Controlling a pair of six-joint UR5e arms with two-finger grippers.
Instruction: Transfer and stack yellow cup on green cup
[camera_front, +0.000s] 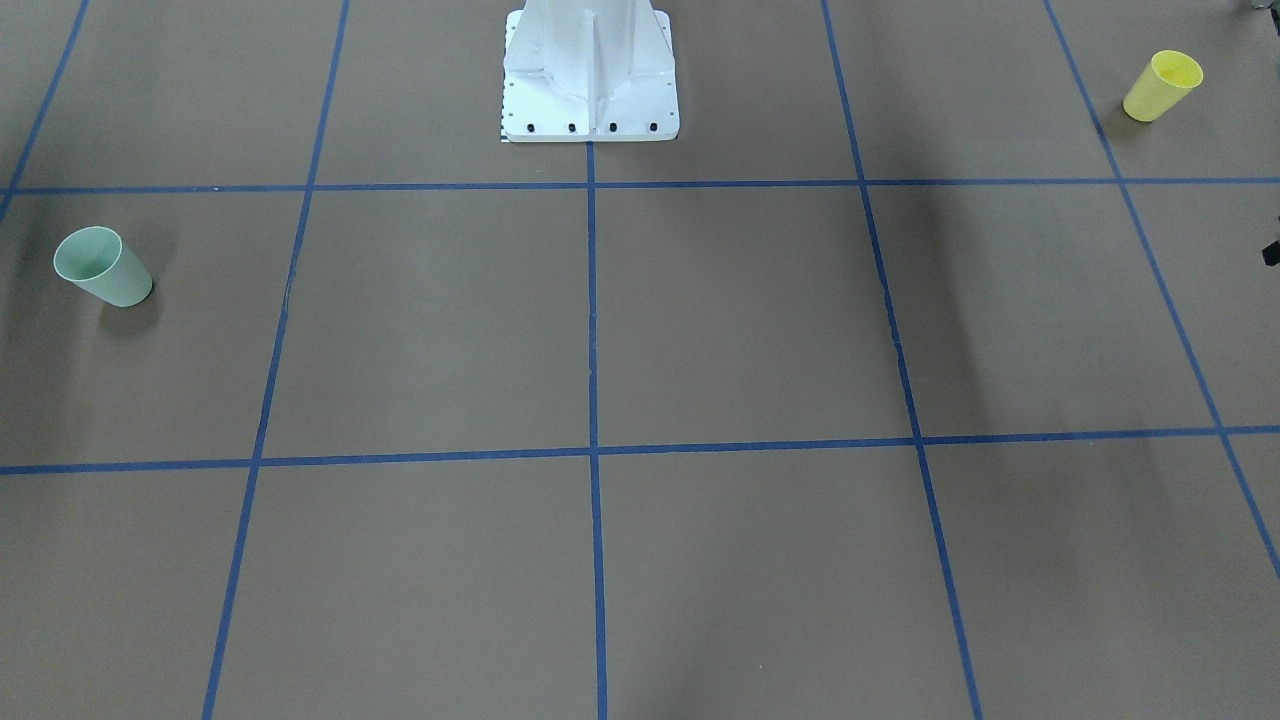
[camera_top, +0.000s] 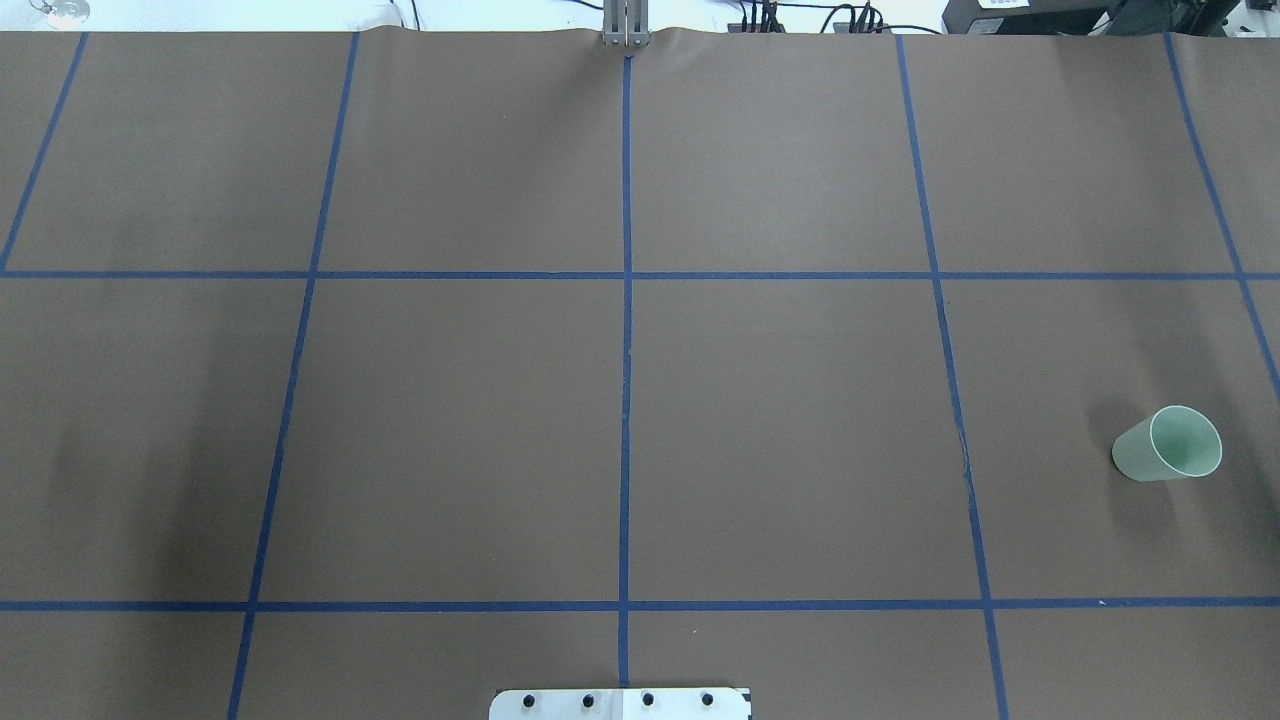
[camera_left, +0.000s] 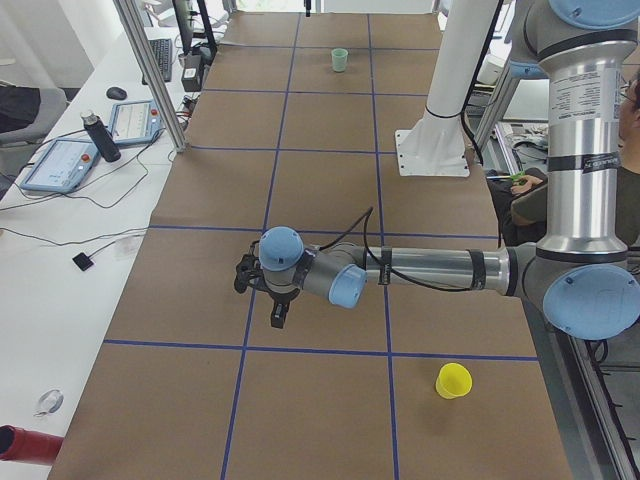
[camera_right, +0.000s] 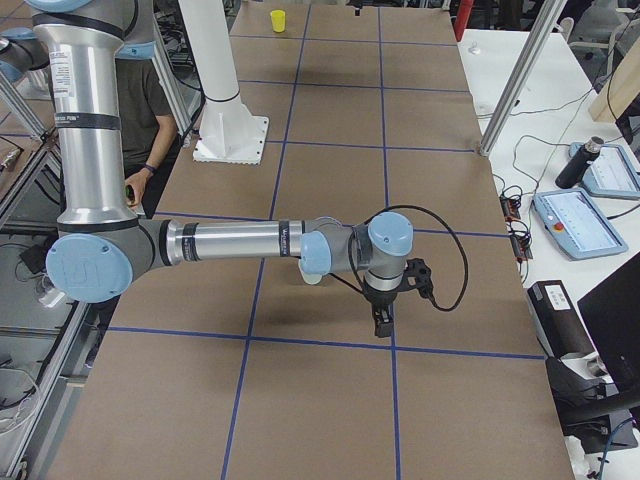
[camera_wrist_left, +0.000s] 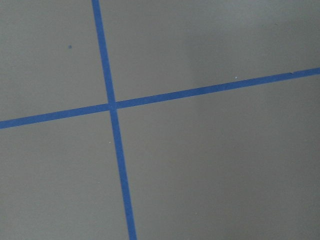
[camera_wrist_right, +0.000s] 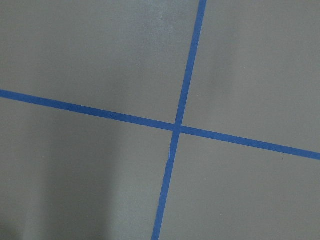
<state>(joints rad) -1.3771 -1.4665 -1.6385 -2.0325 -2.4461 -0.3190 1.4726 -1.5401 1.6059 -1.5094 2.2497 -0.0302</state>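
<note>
The yellow cup stands upright, mouth up, on the brown table near the robot's left end; it also shows in the exterior left view. The green cup stands upright near the robot's right end, also in the overhead view. My left gripper points down over a tape line, well away from the yellow cup. My right gripper points down over the table, with the green cup partly hidden behind its forearm. I cannot tell whether either gripper is open or shut. Both wrist views show only table and tape.
The white robot pedestal stands at the table's robot-side edge. Blue tape lines grid the table. Side benches hold tablets, a bottle and cables. Aluminium posts stand at the table's far edge. A person sits behind the robot.
</note>
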